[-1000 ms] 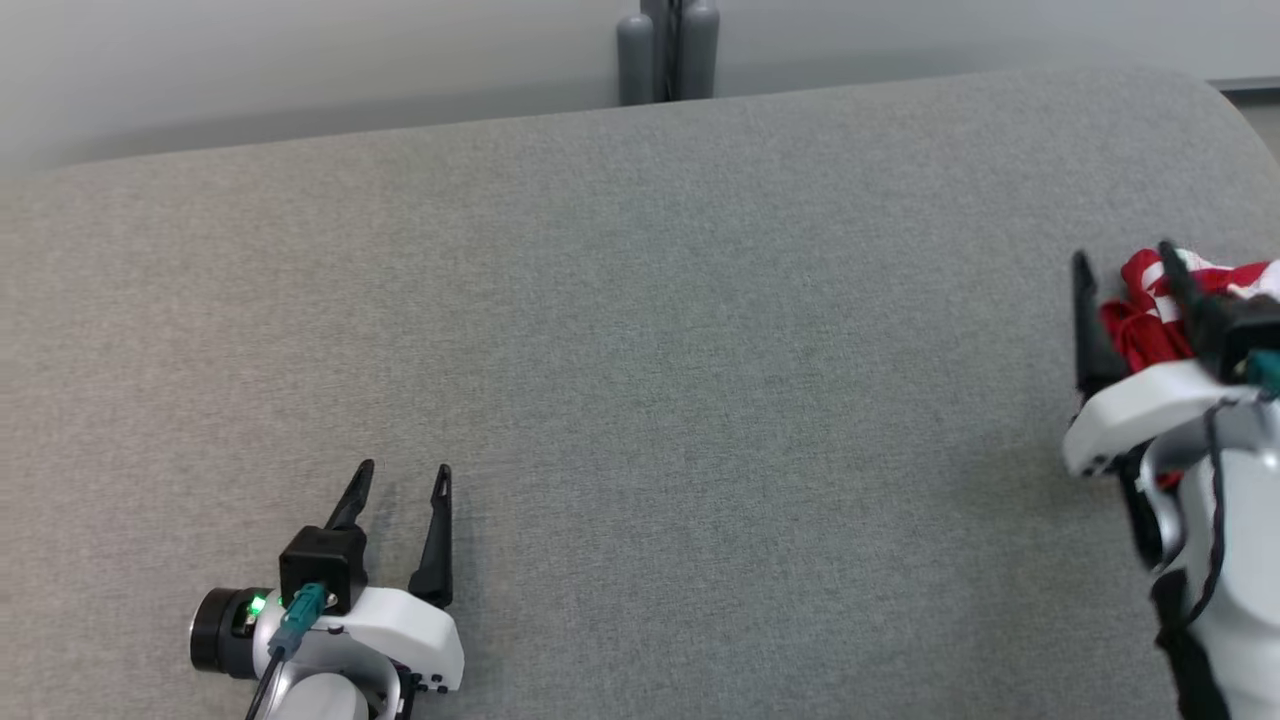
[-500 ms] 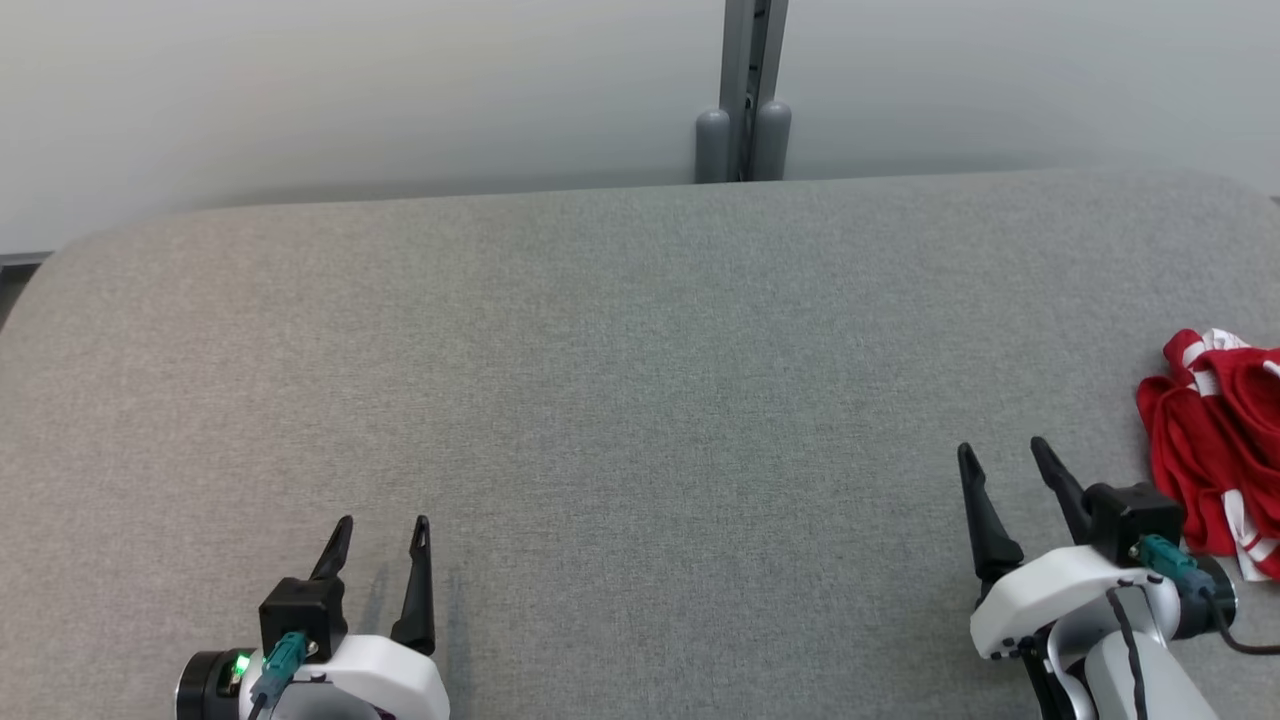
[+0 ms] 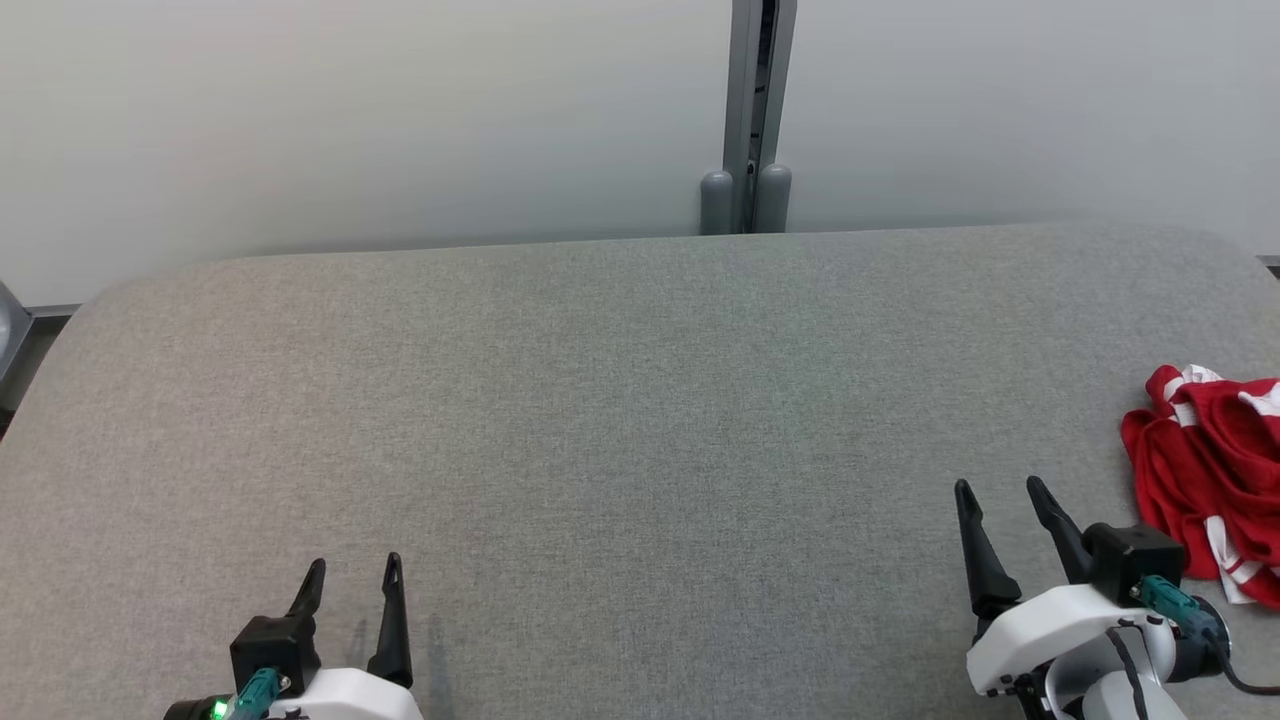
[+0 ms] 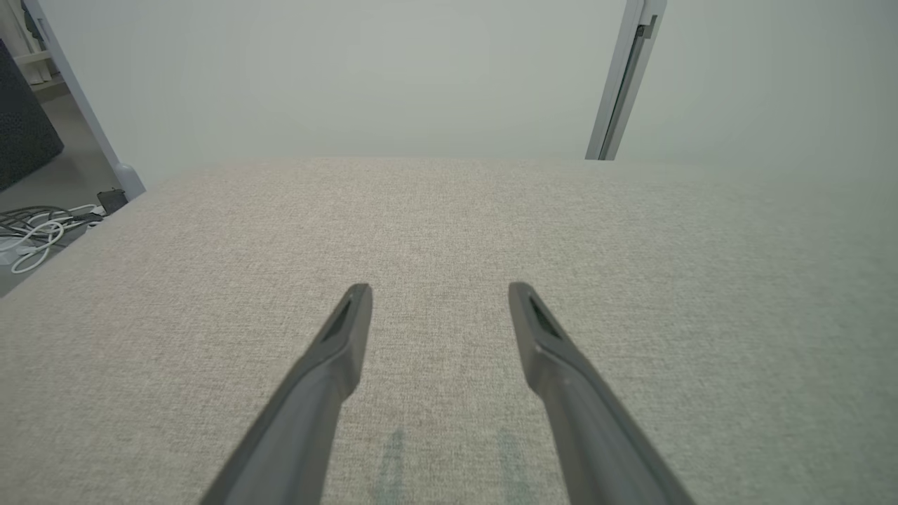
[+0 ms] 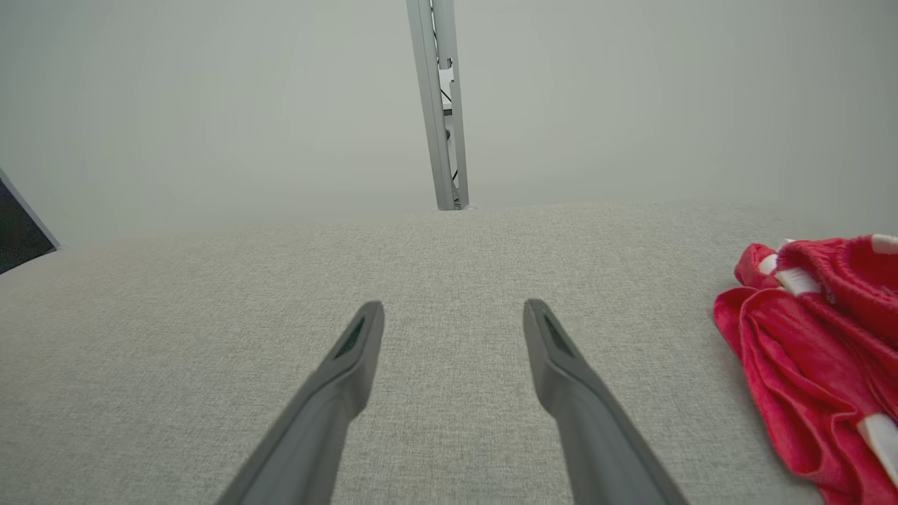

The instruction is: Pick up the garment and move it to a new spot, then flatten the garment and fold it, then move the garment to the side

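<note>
Right fingers [image 3: 975, 545], spread wide, have pulled back off the garment [image 3: 1190, 480].

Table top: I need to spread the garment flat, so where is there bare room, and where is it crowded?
The table top is bare between the left gripper and the right gripper, back to the far edge by the grey post. It is crowded only at the right edge, where the crumpled red garment lies beside the right gripper.
</note>
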Tool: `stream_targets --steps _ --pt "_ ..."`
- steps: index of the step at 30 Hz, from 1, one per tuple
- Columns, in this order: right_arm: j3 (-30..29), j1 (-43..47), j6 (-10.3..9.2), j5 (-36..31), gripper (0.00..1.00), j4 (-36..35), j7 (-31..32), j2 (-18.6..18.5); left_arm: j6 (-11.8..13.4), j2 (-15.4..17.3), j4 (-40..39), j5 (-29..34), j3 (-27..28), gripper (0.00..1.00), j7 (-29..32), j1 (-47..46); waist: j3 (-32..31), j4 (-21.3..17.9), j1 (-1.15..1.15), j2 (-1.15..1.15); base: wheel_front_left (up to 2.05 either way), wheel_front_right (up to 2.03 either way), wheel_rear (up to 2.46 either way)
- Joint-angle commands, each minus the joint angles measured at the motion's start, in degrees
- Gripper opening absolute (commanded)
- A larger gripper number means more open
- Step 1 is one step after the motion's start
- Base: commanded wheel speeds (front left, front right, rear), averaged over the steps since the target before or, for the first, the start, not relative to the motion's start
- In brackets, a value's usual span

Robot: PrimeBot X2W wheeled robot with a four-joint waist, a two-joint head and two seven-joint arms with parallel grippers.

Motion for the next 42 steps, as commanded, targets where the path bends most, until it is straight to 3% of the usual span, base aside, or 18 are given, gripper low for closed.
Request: stream_targets --steps 1,23,38,40,42 --pt "-0.1 0.6 -0.02 0.3 1.00 -0.5 -0.2 -0.3 0.4 0.2 -0.1 -0.2 0.3 1.00 0.0 0.2 -0.2 -0.1 0.00 0.00 0.00 0.00 0.00" --pt "-1.6 0.6 -0.02 1.4 1.00 1.9 -0.2 -0.3 -0.5 0.2 0.5 -1.0 1.3 1.00 0.0 -0.4 2.3 -0.7 0.00 0.00 0.00 0.00 0.00" --pt "-1.7 0.5 -0.01 2.0 1.00 -0.8 -0.2 -0.3 -0.3 0.2 0.4 -1.6 0.9 1.00 0.0 -0.3 2.4 -0.6 0.00 0.00 0.00 0.00 0.00" --pt "-1.4 0.6 0.06 2.0 1.00 -0.7 -0.2 -0.2 -0.4 0.3 0.5 -1.3 1.2 1.00 0.0 -0.2 2.4 -3.8 0.00 0.00 0.00 0.00 0.00" --pt "-1.6 1.0 -0.02 1.9 1.00 -0.9 -0.2 -0.4 -0.5 0.1 0.6 -1.2 1.1 1.00 0.0 -0.3 2.3 -3.8 0.00 0.00 0.00 0.00 0.00"
